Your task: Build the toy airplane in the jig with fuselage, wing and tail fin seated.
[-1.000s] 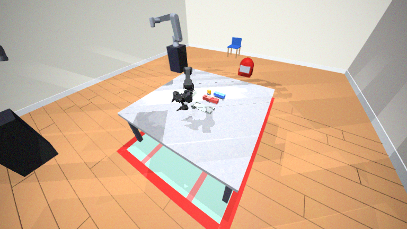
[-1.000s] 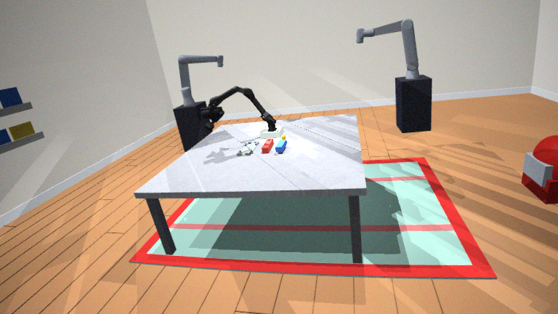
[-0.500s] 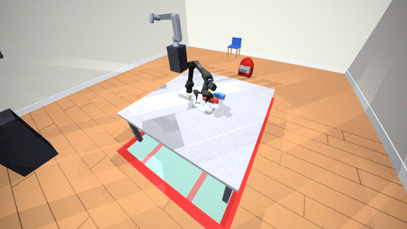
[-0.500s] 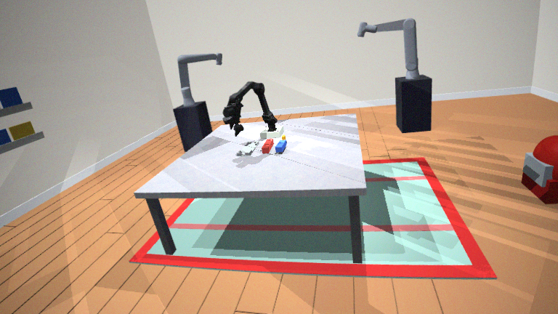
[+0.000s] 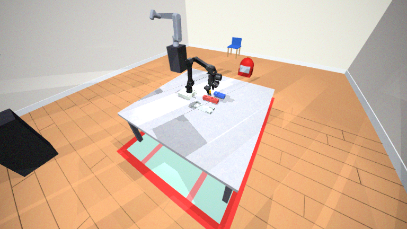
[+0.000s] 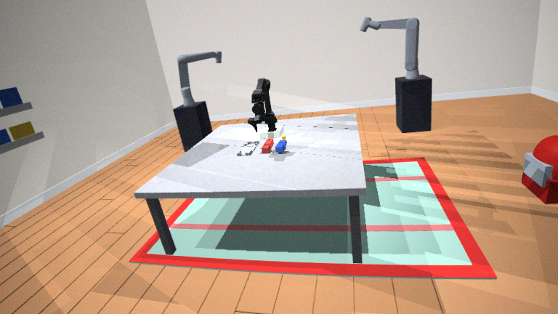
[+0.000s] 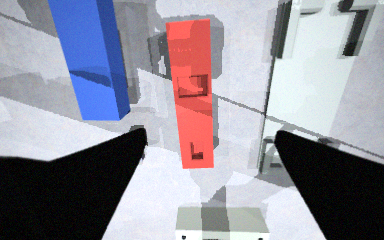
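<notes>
Trouble may come if our black two-fingered gripper, fingers wide apart and empty, drops crookedly over the long red two-holed block and bumps the long blue block.

Blue chair & red bin stood on floor; grey arm was mounted on blk pedestal, well apart from chair

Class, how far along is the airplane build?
Nothing looks assembled: the red fuselage lies beside the pale jig, its sockets open. In hand: nothing; the gripper is open above the fuselage. Left: seating the fuselage, fitting wing and tail fin, then moving clear.
</notes>
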Action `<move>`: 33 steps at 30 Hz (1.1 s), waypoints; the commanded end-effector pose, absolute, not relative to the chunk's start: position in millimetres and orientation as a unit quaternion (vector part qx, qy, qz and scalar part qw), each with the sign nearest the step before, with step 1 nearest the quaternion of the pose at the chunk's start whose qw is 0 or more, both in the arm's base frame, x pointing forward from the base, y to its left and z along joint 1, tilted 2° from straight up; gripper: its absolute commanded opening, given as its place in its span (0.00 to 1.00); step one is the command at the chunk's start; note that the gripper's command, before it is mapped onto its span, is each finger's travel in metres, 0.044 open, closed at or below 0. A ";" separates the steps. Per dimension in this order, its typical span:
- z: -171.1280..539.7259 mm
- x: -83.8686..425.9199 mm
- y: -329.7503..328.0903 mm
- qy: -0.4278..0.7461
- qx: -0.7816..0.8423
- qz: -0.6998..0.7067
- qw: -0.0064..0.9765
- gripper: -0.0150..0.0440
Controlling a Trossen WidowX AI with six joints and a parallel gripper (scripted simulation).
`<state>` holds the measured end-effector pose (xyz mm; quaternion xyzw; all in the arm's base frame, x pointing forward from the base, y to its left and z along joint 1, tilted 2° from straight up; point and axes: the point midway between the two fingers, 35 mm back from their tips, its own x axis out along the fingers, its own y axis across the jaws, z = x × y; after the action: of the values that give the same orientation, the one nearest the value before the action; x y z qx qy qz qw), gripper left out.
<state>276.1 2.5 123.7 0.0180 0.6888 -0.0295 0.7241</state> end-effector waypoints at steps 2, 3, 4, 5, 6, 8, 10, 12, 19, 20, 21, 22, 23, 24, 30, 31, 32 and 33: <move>122.9 269.0 14.4 0.690 0.008 0.003 0.724 1.00; 122.9 269.0 14.4 0.690 0.008 0.003 0.724 1.00; 122.9 269.0 14.4 0.690 0.008 0.003 0.724 1.00; 122.9 269.0 14.4 0.690 0.008 0.003 0.724 1.00; 122.9 269.0 14.4 0.690 0.008 0.003 0.724 1.00; 114.2 270.2 14.5 0.690 0.008 0.003 0.724 1.00; 89.2 271.9 14.9 0.690 0.008 0.003 0.724 1.00; 71.9 271.5 15.1 0.690 0.008 0.003 0.724 1.00; 65.0 271.7 15.3 0.690 0.008 0.003 0.724 1.00; 59.6 272.0 15.3 0.690 0.008 0.003 0.724 1.00; 56.0 272.1 15.4 0.690 0.008 0.003 0.724 1.00; 54.8 272.1 15.4 0.690 0.008 0.003 0.724 1.00; 54.8 272.1 15.4 0.690 0.008 0.003 0.724 1.00; 54.8 272.1 15.4 0.690 0.008 0.003 0.724 1.00; 50.8 272.7 15.5 0.690 0.008 0.003 0.724 1.00; 49.2 272.9 15.5 0.690 0.008 0.003 0.724 1.00; 47.6 273.1 15.5 0.690 0.008 0.003 0.724 1.00; 46.0 273.3 15.6 0.690 0.008 0.003 0.724 1.00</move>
<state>275.4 14.9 55.1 0.0082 0.6843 0.0002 0.7291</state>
